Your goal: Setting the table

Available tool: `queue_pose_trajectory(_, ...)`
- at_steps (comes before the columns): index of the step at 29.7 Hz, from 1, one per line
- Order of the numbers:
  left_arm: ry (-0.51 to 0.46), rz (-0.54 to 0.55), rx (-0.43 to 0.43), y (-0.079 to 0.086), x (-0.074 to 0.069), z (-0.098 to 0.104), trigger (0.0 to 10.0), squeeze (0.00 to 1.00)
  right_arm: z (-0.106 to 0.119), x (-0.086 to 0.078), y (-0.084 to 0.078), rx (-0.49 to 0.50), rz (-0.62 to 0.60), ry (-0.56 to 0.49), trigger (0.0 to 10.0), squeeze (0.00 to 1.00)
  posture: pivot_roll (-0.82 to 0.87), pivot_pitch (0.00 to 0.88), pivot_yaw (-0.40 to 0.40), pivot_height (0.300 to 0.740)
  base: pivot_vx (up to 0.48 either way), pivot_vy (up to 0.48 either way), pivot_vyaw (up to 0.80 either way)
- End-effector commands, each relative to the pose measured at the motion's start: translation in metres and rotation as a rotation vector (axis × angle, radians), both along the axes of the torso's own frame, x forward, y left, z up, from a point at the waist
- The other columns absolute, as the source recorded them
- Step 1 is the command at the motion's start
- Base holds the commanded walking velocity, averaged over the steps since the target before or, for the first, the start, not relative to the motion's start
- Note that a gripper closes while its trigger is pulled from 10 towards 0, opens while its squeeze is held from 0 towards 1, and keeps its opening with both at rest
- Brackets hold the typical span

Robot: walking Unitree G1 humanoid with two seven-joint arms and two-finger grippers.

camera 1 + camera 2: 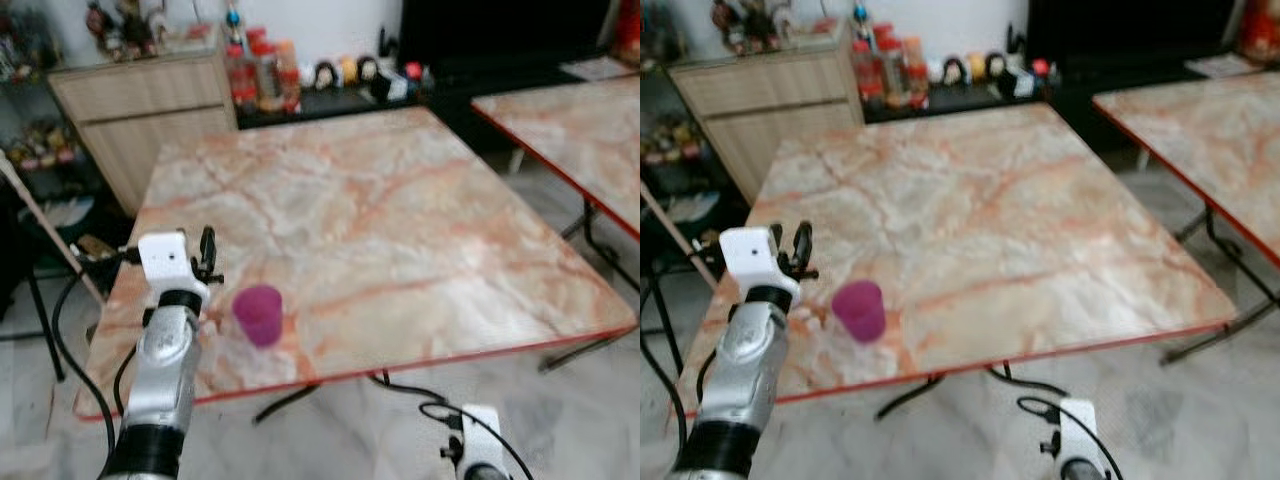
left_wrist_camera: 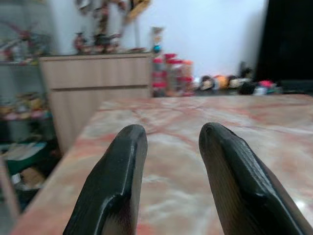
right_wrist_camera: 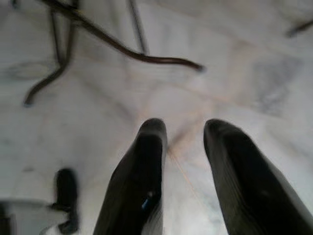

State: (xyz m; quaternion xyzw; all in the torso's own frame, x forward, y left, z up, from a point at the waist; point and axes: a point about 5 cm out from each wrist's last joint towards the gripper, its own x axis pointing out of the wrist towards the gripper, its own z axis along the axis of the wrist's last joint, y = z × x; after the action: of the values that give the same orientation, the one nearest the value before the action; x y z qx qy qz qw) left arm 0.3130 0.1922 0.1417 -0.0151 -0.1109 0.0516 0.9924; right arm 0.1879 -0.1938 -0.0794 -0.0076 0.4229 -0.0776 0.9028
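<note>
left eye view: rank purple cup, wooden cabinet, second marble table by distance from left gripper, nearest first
1. Purple plastic cup: on the marble table, just right of the left gripper.
2. Light wooden cabinet: beyond the table's far left corner.
3. Second marble table: far right.

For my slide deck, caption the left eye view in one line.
Left gripper hovers open over the marble table beside a purple cup near its front edge.
</note>
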Motion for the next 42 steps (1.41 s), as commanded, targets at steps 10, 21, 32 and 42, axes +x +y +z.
queue_pose_trajectory(10, 0.042, -0.174, 0.040, 0.010, -0.007, 0.016, 10.0, 0.00, -0.002, -0.003, 0.006, 0.014, 0.010, 0.014, 10.0, 0.00, 0.14, 0.013, 0.061, 0.740, 0.000, 0.000, 0.00)
queue_pose_trajectory(21, 0.091, -0.541, 0.393, -0.012, 0.018, 0.051, 10.0, 0.00, -0.002, -0.001, 0.015, 0.030, 0.023, 0.009, 10.0, 0.00, 0.13, 0.018, 0.077, 0.740, 0.000, 0.000, 0.00)
queue_pose_trajectory(32, 0.121, -0.646, 0.441, -0.032, 0.024, 0.048, 10.0, 0.00, -0.004, -0.005, 0.013, 0.035, -0.011, 0.013, 10.0, 0.00, 0.11, 0.013, 0.090, 0.740, 0.000, 0.000, 0.00)
queue_pose_trajectory(42, 0.176, -0.748, 0.512, -0.035, 0.022, 0.042, 10.0, 0.95, -0.005, -0.006, 0.013, 0.036, -0.003, 0.022, 10.0, 0.00, 0.12, 0.016, 0.083, 0.740, 0.000, 0.000, 0.00)
